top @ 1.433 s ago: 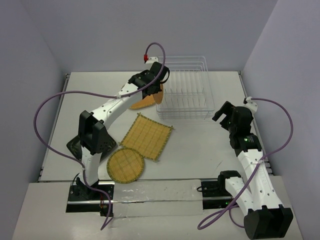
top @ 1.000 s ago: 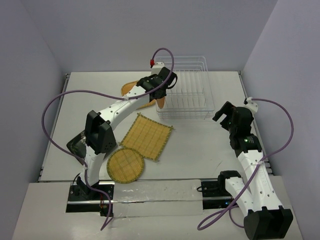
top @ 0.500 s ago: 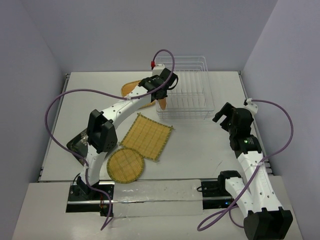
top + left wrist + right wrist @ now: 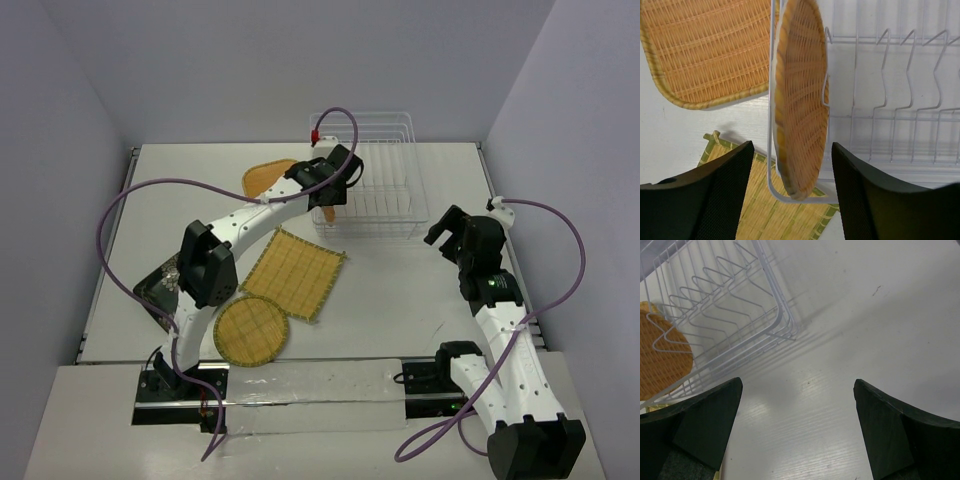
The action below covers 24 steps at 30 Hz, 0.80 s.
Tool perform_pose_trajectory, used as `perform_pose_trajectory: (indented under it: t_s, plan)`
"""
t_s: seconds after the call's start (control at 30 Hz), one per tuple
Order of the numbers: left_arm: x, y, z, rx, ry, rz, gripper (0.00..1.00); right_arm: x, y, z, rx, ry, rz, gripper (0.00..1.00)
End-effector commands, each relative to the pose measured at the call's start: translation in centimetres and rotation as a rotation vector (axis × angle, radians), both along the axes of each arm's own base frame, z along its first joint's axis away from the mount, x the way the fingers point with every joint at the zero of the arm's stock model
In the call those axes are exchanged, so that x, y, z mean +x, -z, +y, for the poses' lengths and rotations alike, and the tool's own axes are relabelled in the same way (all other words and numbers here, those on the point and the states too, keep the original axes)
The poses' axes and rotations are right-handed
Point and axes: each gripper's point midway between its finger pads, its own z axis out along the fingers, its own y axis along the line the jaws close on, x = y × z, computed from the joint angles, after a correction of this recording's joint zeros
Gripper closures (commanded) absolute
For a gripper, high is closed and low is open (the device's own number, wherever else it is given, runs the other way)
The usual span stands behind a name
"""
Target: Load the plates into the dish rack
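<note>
The orange round plate [image 4: 800, 100] stands on edge inside the left end of the white wire dish rack [image 4: 400, 125], between the end frame and the first divider. My left gripper [image 4: 791, 147] is open, with a finger on each side of that plate and a gap to it on both. From above, the left gripper [image 4: 335, 182] hangs over the rack's left end. On the table lie the orange rounded-square plate [image 4: 265, 177], the yellow square plate [image 4: 293, 272] and the yellow round plate [image 4: 251, 330]. The black floral plate [image 4: 155, 290] is mostly hidden by the left arm. My right gripper [image 4: 447, 225] is open and empty.
The rack's dividers [image 4: 885, 75] to the right of the plate hold nothing. In the right wrist view, the rack's corner [image 4: 780, 325] is ahead and to the left of the right gripper [image 4: 797, 382], which is over bare table. Purple cables loop off both arms.
The left arm carried the orange round plate right, from beside the rack into its left end. Its jaws then opened and let go of the plate. The right arm stayed still.
</note>
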Motion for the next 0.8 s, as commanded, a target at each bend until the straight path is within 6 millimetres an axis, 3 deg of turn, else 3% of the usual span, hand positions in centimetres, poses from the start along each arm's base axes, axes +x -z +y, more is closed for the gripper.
perform_pose_trajectory:
  t_s: [0.0, 0.2, 0.43, 0.53, 0.63, 0.77]
  plan:
    - [-0.4, -3.5, -0.4, -0.062, 0.035, -0.053, 0.28, 0.1, -0.6, -0.3, -0.006, 0.012, -0.038, 0.00]
    - [-0.7, -8.1, 0.1, -0.106, 0.083, -0.124, 0.07, 0.2, -0.9, 0.0, -0.007, -0.012, -0.050, 0.00]
    - [-3.3, -15.5, 0.0, -0.273, 0.293, -0.233, 0.01, 0.3, -1.4, 0.4, -0.010, -0.043, -0.070, 0.00]
    - [-3.5, -18.5, 1.9, -0.343, 0.310, -0.281, 0.01, 0.3, -1.6, 0.5, -0.010, -0.045, -0.080, 0.00]
    - [-1.1, -18.6, 6.2, -0.413, 0.228, -0.267, 0.01, 0.4, -1.6, 0.4, -0.013, -0.047, -0.079, 0.00]
    - [2.7, -14.5, 13.0, -0.462, 0.129, -0.197, 0.01, 0.5, -1.6, 0.4, -0.018, -0.049, -0.077, 0.00]
